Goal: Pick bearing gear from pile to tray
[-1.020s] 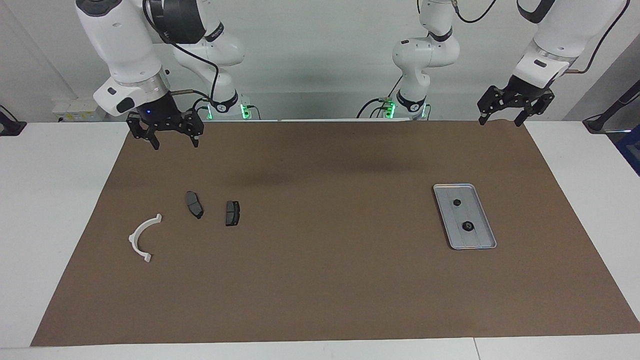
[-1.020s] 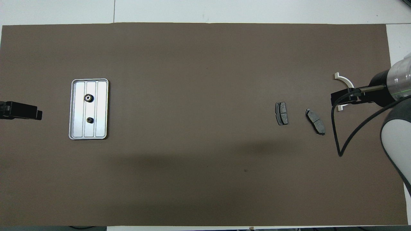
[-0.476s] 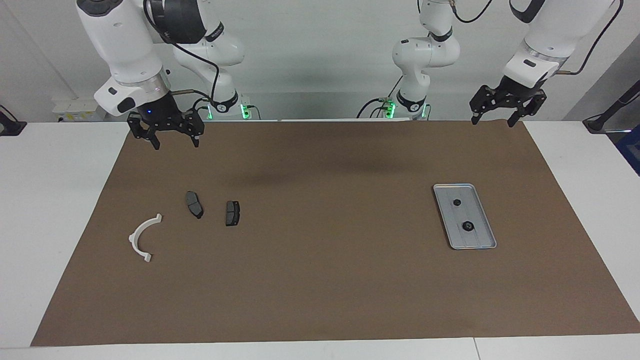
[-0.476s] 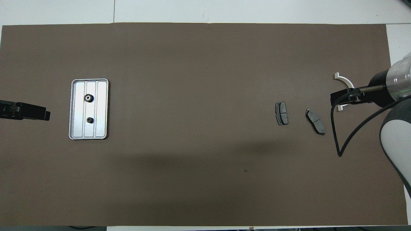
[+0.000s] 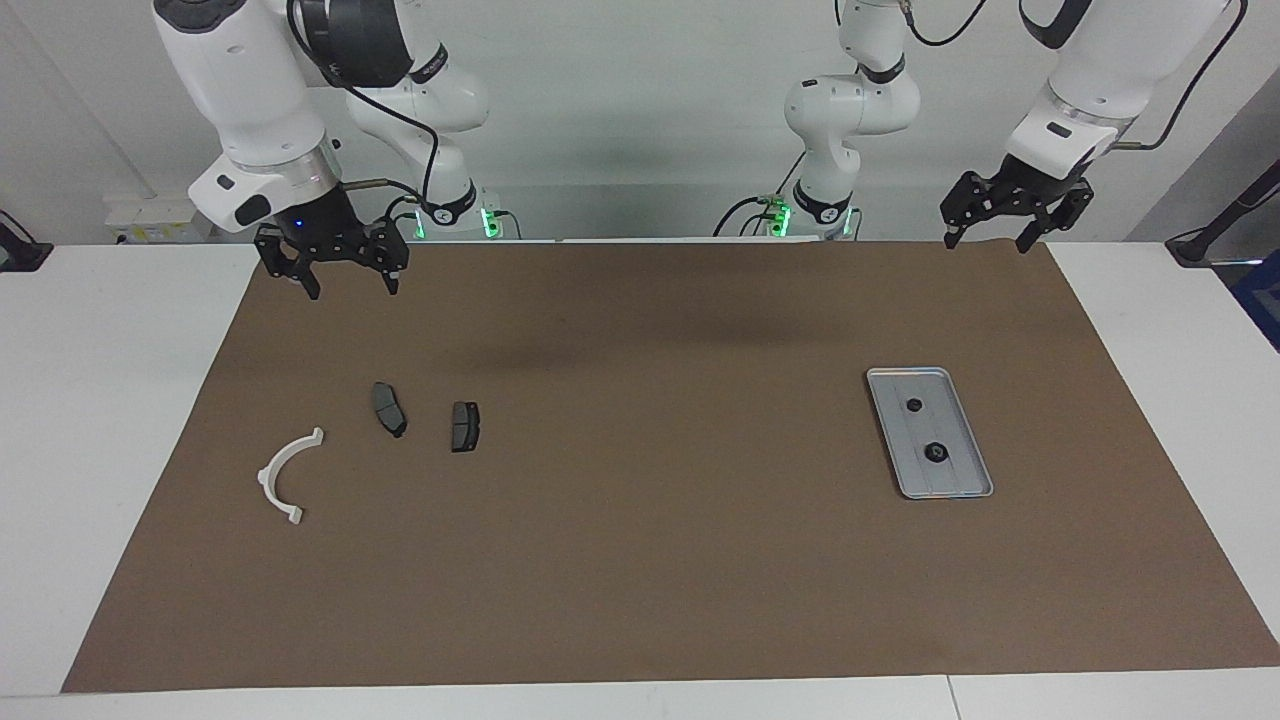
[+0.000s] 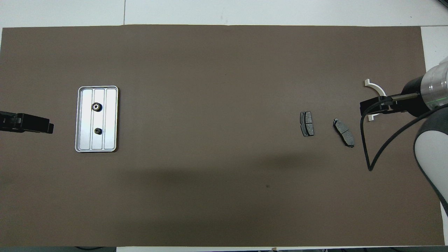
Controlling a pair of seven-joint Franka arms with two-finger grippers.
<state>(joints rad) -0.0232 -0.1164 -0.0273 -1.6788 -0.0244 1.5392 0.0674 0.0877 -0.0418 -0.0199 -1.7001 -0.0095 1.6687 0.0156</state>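
Fingers [image 5: 311, 288] of the right gripper [image 5: 346, 285] stand spread apart with nothing between them, hanging in the air over the brown mat [image 5: 640, 560] at the right arm's end of the desk [image 5: 100, 400], about midway between the mat's long edges. Fingers [image 5: 1026, 243] of the left gripper [image 5: 986, 241] are likewise apart and empty, raised over the mat, about midway between its long edges, at the left arm's end. In the overhead view the left gripper [image 6: 35, 123] shows only as a dark bar coming in from the side, just beside the tray [image 6: 79, 119] but not over it, while the right gripper [image 6: 376, 106] partly covers the white curved arc [image 6: 375, 85]. The facing view shows that arc [image 5: 282, 473] lying free on the mat, well below the gripper. Two dark brake pads [image 5: 388, 408] [image 5: 465, 426] lie beside the arc, toward the middle of the mat, near each other but apart; neither is touched. The tray [image 5: 975, 450] lies flat on the mat toward the left arm's end, its long side running away from the robots. Two small black round gears rest on its ribbed floor, apart from each other: the smaller gear [image 5: 913, 405] nearer the robots, the larger gear [image 5: 936, 453] farther from them, with a pale centre visible from overhead [image 6: 95, 106].
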